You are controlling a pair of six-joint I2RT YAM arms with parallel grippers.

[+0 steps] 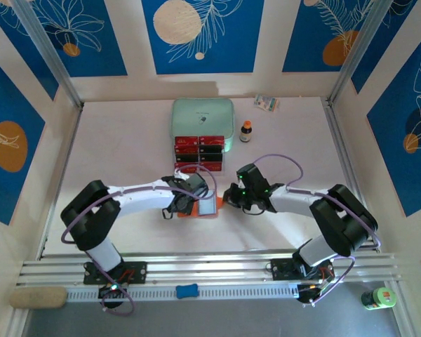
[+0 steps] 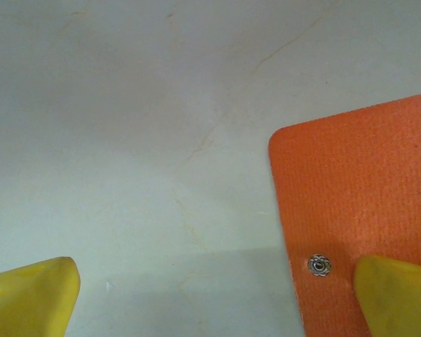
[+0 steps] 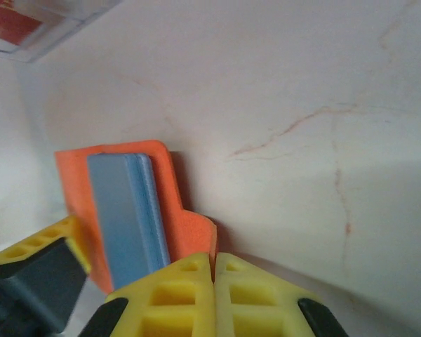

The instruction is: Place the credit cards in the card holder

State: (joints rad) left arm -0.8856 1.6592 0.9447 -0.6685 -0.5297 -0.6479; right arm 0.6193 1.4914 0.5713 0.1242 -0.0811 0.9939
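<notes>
Overhead: card holder [image 1: 207, 207] mid-worktop, left gripper [image 1: 189, 196] and right gripper [image 1: 230, 196] flanking it, credit cards [image 1: 198, 149] by mint pouch [image 1: 202, 121] toward far edge, bottle [image 1: 246, 131] beside; left wrist: fingers [image 2: 35, 295] spread wide, one over holder's snap [image 2: 319, 265]; right wrist: fingers [image 3: 186, 295] pressed together at holder's edge.

No lettering is coming through legibly.
White marks are showing on the red and black cards [image 1: 198, 145], but they are appearing too small to read from above and too blurred at the right wrist. The bottle [image 1: 246, 131], the packet [image 1: 267, 103] by the back wall and the green can [image 1: 377, 298] are each carrying a label or print, none of it resolving into words. The pouch [image 1: 202, 119] is bearing a faint central mark, and the holder [image 2: 365, 196] is showing only a patterned snap [image 2: 319, 265].
</notes>
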